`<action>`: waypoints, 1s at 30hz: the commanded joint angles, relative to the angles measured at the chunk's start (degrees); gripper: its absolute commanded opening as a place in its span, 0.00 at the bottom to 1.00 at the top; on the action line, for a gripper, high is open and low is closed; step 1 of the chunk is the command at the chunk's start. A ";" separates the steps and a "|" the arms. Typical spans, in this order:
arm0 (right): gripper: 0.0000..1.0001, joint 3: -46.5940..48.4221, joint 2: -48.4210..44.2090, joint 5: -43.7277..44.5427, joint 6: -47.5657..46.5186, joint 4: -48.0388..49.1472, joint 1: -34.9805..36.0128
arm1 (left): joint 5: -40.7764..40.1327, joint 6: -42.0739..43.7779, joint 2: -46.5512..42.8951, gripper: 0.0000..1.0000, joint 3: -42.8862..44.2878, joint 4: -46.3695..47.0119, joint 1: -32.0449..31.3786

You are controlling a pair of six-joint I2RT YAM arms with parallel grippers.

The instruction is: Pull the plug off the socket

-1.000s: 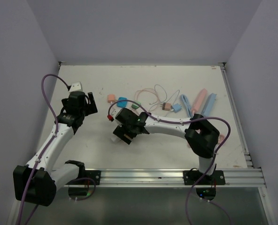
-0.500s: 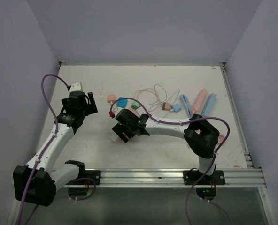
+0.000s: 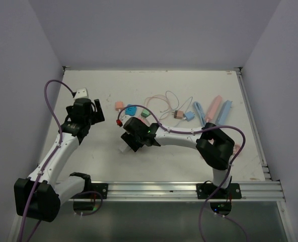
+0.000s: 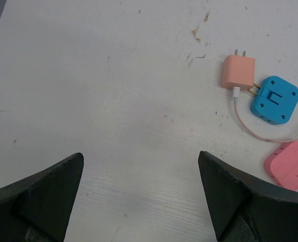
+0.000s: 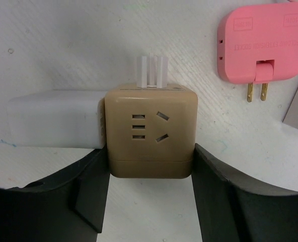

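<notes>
Socket: tan cube socket [image 5: 150,133] lying on the table [image 4: 88,75], left of centre, near the coloured adapters.
Plug: white plug [image 5: 53,118] seated flush against the socket's left face; not separated.
Right gripper [image 5: 150,154]: pads pressed on 2 opposite sides of the socket, pinching it.
Left gripper [image 4: 139,156]: spread wide, holding nothing, over bare table well apart from the plug.
Done: socket gripped.
Left: grasp the plug, pull it free.
</notes>
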 commanded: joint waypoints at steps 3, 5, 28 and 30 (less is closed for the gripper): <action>0.26 -2.49 -0.53 2.35 0.01 2.17 0.03 | 1.94 -0.23 -1.03 1.00 -0.98 3.58 0.29; 0.16 -4.07 -1.41 3.49 0.01 2.69 -0.50 | 4.14 0.29 -1.47 1.00 -1.42 4.11 0.29; 0.00 -20.69 -27.07 -8.26 2.39 1.65 -16.31 | 25.78 11.20 -3.23 0.99 -5.20 14.30 -27.47; 0.00 -20.34 -28.12 -10.03 2.21 0.68 -16.76 | 24.02 11.54 -3.05 1.00 -5.11 14.83 -32.46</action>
